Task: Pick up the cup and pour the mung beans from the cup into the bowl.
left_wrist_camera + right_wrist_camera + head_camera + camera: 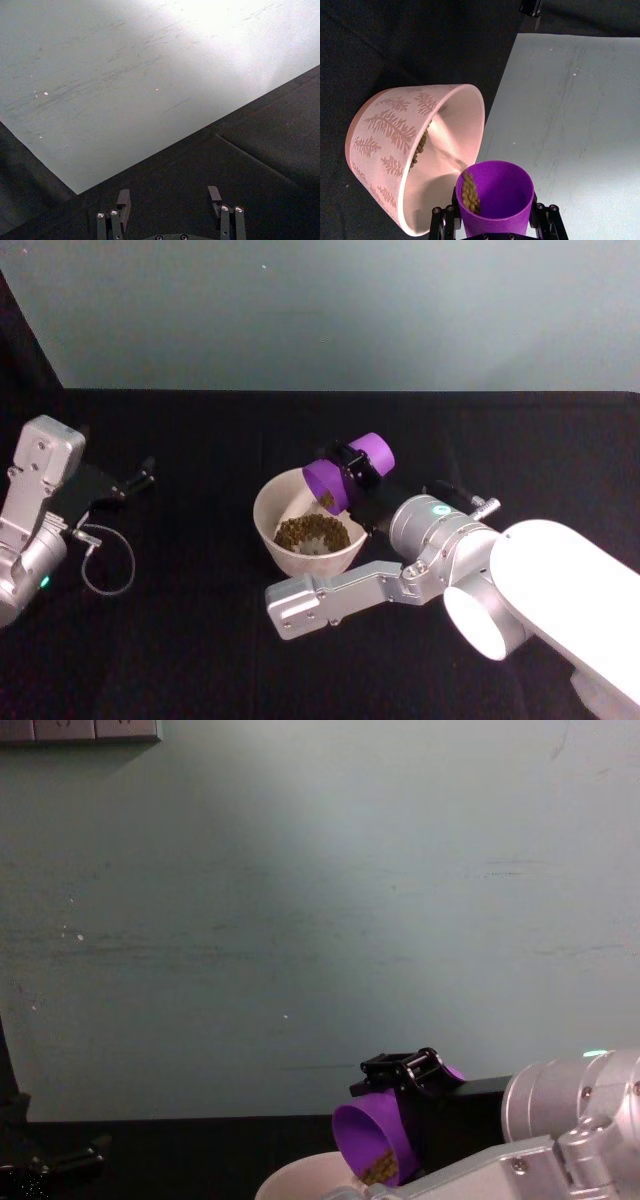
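Black cloth covers the surface [200, 660] under a pale wall. Clamped on the small bright purple plastic cup [325, 480], the right pincer [356, 468] holds it tipped, long axis slanting down to the robot's left, mouth above the right rim of the wide pinkish-white bowl [262, 515]. Brownish-olive mung beans [312, 533] heap inside the bowl; some sit at the cup's lip. More tilt should empty it. The left pincer [135, 480] hangs wide, well apart.
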